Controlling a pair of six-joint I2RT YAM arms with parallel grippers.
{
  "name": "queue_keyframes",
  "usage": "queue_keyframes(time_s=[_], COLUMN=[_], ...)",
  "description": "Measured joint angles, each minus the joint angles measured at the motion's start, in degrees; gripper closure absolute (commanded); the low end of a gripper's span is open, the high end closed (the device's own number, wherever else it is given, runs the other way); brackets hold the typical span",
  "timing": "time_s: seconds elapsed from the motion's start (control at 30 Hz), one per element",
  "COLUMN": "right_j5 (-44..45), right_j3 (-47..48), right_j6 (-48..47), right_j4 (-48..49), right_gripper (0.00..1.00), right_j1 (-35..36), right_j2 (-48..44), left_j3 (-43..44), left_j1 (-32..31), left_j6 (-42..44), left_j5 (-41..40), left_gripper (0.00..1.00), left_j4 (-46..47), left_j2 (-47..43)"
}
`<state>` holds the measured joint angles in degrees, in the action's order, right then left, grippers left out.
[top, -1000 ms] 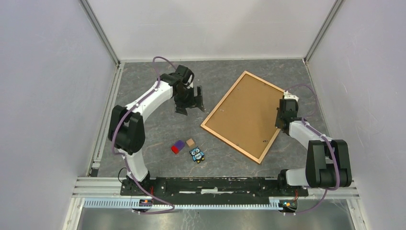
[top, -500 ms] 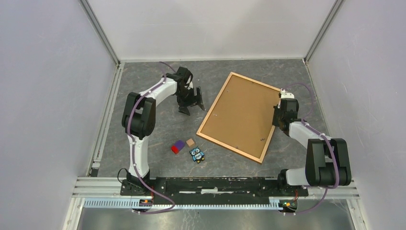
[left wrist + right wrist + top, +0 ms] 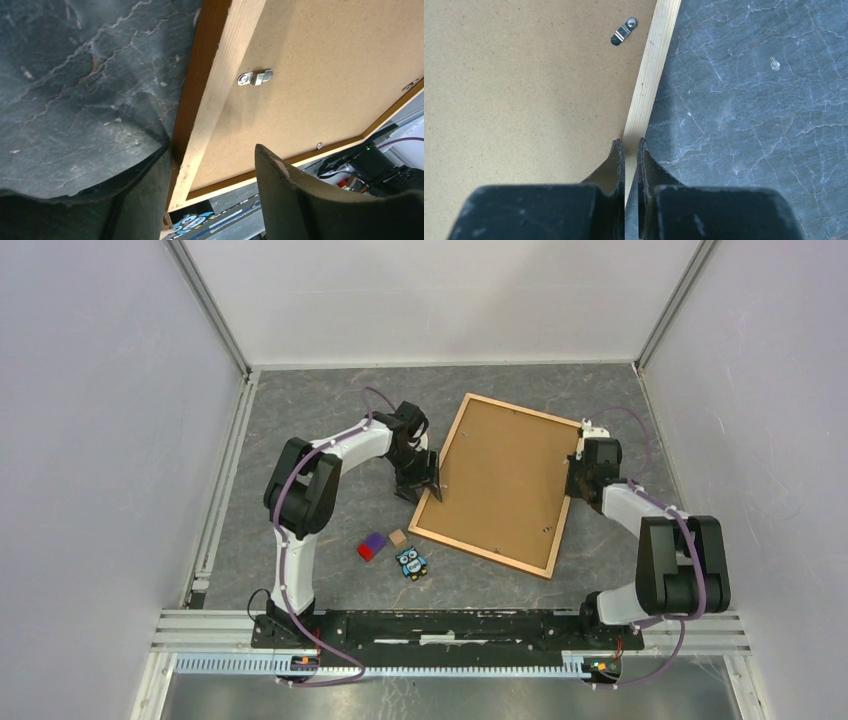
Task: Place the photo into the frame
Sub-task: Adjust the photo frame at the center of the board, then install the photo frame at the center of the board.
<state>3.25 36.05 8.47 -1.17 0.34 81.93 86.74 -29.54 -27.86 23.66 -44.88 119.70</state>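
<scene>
The frame [image 3: 480, 553] lies back up on the table, with the brown backing board [image 3: 500, 480] filling it. The photo is hidden. My left gripper [image 3: 425, 480] is open at the frame's left edge. In the left wrist view [image 3: 214, 150] one finger is outside the light wood moulding [image 3: 215, 100] and the other is over the backing board [image 3: 325, 75]. My right gripper [image 3: 575, 475] is at the frame's right edge. In the right wrist view [image 3: 630, 142] it is shut on the moulding [image 3: 656, 65].
Metal turn clips [image 3: 255, 77] [image 3: 623, 31] sit on the backing board. An owl figure [image 3: 410, 563], a red and purple block [image 3: 372, 546] and a tan cube [image 3: 398, 537] lie just below the frame's lower left corner. Grey walls enclose the table.
The frame has swung with my right gripper, its top corner moving left, so it now lies more upright. My left gripper has moved right and down to the frame's left edge.
</scene>
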Motion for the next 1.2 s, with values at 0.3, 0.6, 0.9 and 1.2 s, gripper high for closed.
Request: queue_keyframes(time_s=[0.3,0.6,0.9,1.2], right_j5=[0.0,5.5,3.6,4.4], right_j3=[5.7,13.4,19.5,21.1], right_j6=[-0.5,3.0,11.1,23.7], right_j4=[-7.1,-14.6,-14.1,-12.7], right_gripper=[0.42,0.02,0.04,0.16], right_j1=[0.0,-1.4,-4.0,-3.9], right_j2=[3.6,4.3,12.4,17.6], left_j3=[0.0,-2.1,-2.5,-2.5], left_j1=[0.6,0.6,0.6,0.6], left_j6=[1.8,2.3,2.3,2.3], left_j5=[-1.4,-1.5,-0.7,-0.5], left_gripper=[0.54,0.63,0.64,0.64], left_j4=[-3.8,-3.3,-2.8,-2.8], left_j2=[-0.1,-0.3,-0.3,-0.3])
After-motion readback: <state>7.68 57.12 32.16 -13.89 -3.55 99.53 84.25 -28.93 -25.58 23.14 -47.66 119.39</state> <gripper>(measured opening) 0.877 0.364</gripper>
